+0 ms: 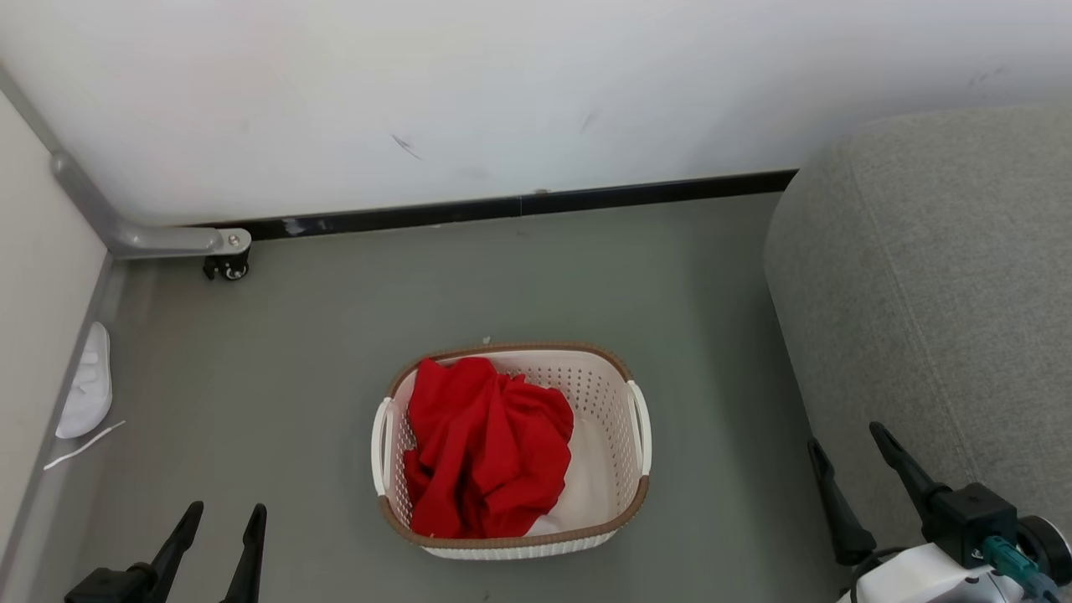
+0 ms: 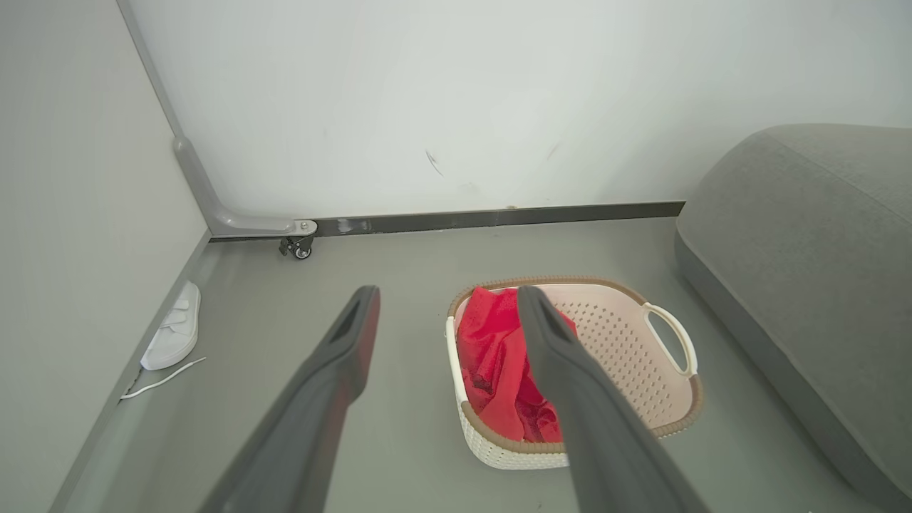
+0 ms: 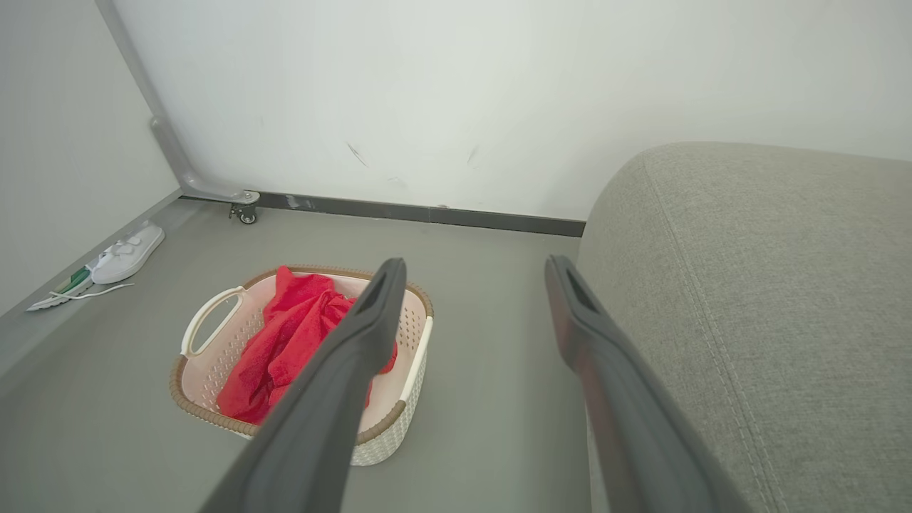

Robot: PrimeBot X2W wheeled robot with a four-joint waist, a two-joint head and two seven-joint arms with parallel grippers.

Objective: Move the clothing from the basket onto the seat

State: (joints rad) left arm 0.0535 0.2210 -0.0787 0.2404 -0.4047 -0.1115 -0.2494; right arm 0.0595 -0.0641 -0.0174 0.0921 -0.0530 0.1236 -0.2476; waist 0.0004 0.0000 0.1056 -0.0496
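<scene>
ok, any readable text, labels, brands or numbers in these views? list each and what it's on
None readable.
No print shows on the basket, the red clothing, the grey seat, the white shoe or the wall.
The small green item beside the shoe might carry print, but it is too small to read.

Sofa (image 1: 938, 293) runs off the right edge, so can't tell its full length. White cloth (image 1: 578, 494) is mostly buried under the red garment (image 1: 486, 452), which also covers most of the basket (image 1: 511, 346) floor. Left tool (image 1: 228, 507) is chopped off by the bottom edge, and the white shoe (image 1: 88, 385) is too small for details.
</scene>
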